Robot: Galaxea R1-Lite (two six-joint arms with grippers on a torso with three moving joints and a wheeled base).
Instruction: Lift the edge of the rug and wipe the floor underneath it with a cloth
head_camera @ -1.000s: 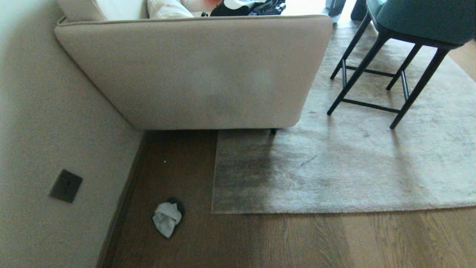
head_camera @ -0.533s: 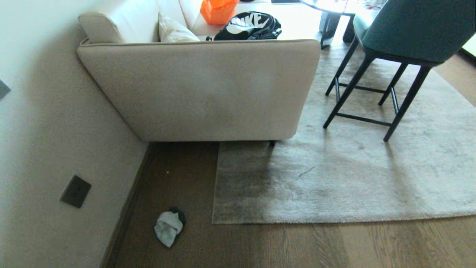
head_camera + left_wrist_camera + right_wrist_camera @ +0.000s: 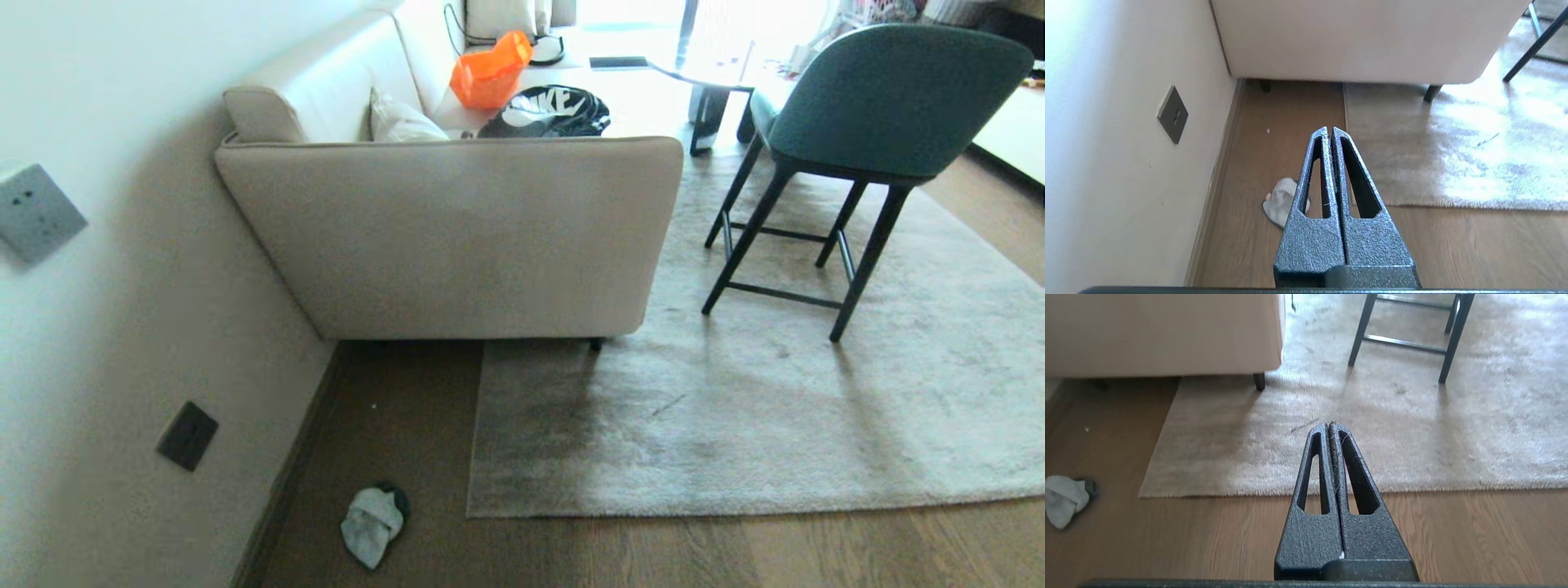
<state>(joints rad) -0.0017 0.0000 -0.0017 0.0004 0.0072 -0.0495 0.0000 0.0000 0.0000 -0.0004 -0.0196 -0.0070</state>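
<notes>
Whitish cloth (image 3: 372, 523) lies on wood floor (image 3: 653, 551) at 9 o'clock of rug edge (image 3: 478, 510); both grippers, L (image 3: 1330, 131) & R (image 3: 1329, 426), fingers pressed together, holding nothing.

Beige sofa (image 3: 457, 237) side-on against the white wall (image 3: 98, 343), one cushion (image 3: 400, 122) on the seat. Orange bag (image 3: 490, 77) and black Nike bag (image 3: 547, 114) further along the seat, touching. Teal chair (image 3: 886, 98) with black legs right of the sofa. Round table (image 3: 710, 73) behind the chair. Dark outlet (image 3: 187, 435) low on the wall, grey plate (image 3: 34, 212) higher up. Dark skirting (image 3: 286, 482) below.
</notes>
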